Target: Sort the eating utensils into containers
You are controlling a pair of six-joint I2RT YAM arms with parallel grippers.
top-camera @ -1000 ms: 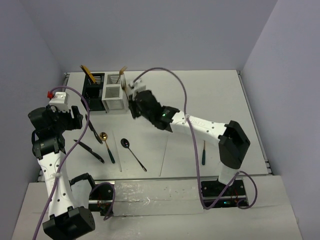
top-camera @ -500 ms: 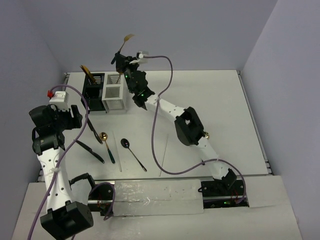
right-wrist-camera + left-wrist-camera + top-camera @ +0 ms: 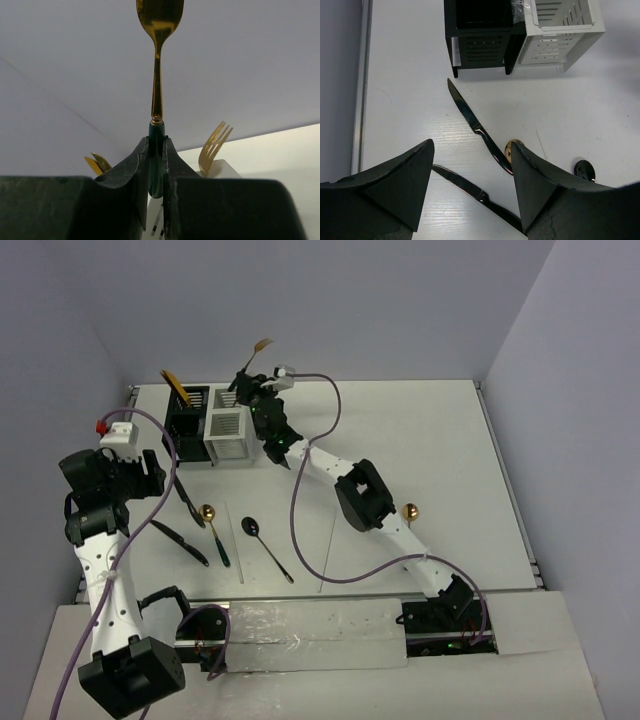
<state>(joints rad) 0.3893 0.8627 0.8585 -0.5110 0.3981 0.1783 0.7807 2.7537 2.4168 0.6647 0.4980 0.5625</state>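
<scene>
Right gripper: the jaws are closed tight on the dark green handle of a gold fork, whose head points to the top of the right wrist view.
Held fork, place: in the overhead view it is up in the air at the upper centre-left, just above and behind the white caddy. Its head leans toward the right of the frame.
Left gripper: the jaws are spread wide with nothing between them. It hangs over the table at the left of the overhead view, touching no utensil.
Containers: the black caddy and the white caddy stand joined side by side in the upper left of the overhead view, black on the left.
Standing in place: gold tips poke out of the black caddy. A gold fork rises just over a white rim at the lower right of the right wrist view.
Loose knives: an upper black knife lies just below the black caddy in the left wrist view, slanting down to the right. A lower black knife lies below it, apart, on much the same slant.
Loose spoons: a gold-headed spoon lies with its bowl just beside the upper black knife's handle end. A black spoon lies to its right, apart.
Far utensil: a gold-headed piece shows right of centre in the overhead view, its handle hidden behind the right arm.
</scene>
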